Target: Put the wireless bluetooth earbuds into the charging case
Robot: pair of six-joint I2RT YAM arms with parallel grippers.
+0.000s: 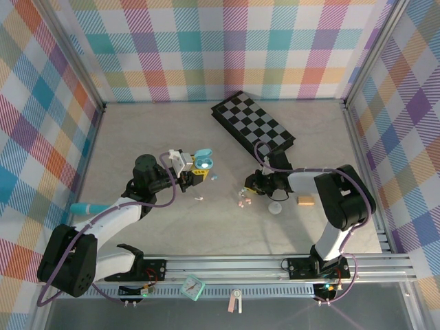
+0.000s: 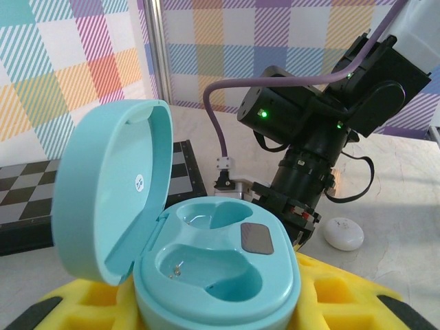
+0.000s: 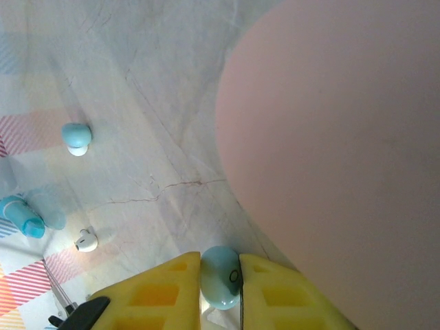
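The charging case (image 2: pixel 213 275) sits between the pads of the left tool (image 1: pixel 197 172), left of the desk (image 1: pixel 158 130) centre. Its lid (image 2: pixel 113 199) stands open at the left in the left wrist view. The right tool (image 1: pixel 249 191) is right of the case, with one earbud (image 3: pixel 221 278) between its fingers. Several loose earbuds (image 3: pixel 75 137) lie on the desk between the tools. The checkerboard (image 1: pixel 253 127) lies behind, near the back wall. The oval case (image 1: pixel 276 207) lies right of the right tool, and the small cylinder (image 1: pixel 304 201) lies right of it.

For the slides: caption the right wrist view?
Right fingers pinch a pale blue earbud; a second blue earbud lies on the table.
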